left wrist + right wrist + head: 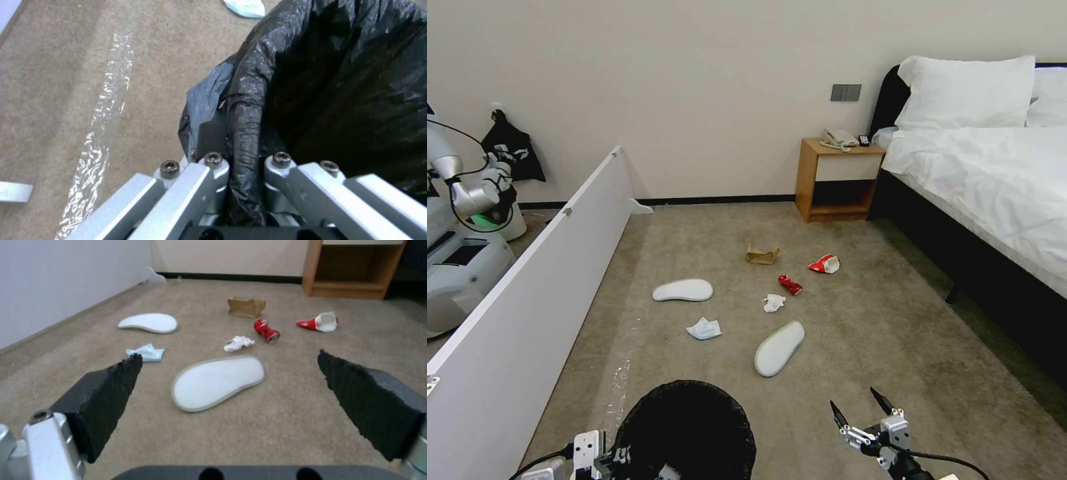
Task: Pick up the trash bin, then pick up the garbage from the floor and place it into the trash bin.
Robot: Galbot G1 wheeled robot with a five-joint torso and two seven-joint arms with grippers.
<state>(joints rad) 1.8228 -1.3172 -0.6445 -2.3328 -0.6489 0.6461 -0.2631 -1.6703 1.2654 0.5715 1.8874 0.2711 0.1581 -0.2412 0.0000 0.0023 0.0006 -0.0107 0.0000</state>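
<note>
The trash bin (684, 427) (347, 83), lined with a black bag, is at the bottom centre of the head view. My left gripper (597, 457) (227, 130) is shut on its bag-covered rim. To its right my right gripper (860, 410) (229, 357) hangs open above the carpet with nothing between its pads. The garbage lies ahead on the floor: a near white slipper (779, 347) (218, 381), a far slipper (683, 290) (149, 322), a pale blue tissue (704, 329) (146, 352), a white tissue (773, 303) (238, 343), a crushed red can (790, 285) (266, 330), a red-and-white cup (825, 264) (320, 322) and brown cardboard (762, 254) (246, 306).
A long white panel (527, 287) walls off the left side, with another robot (460, 253) behind it. A bed (994, 187) lines the right, and a wooden nightstand (837, 180) stands at the back wall. A shiny tape strip (620, 380) lies on the carpet beside the bin.
</note>
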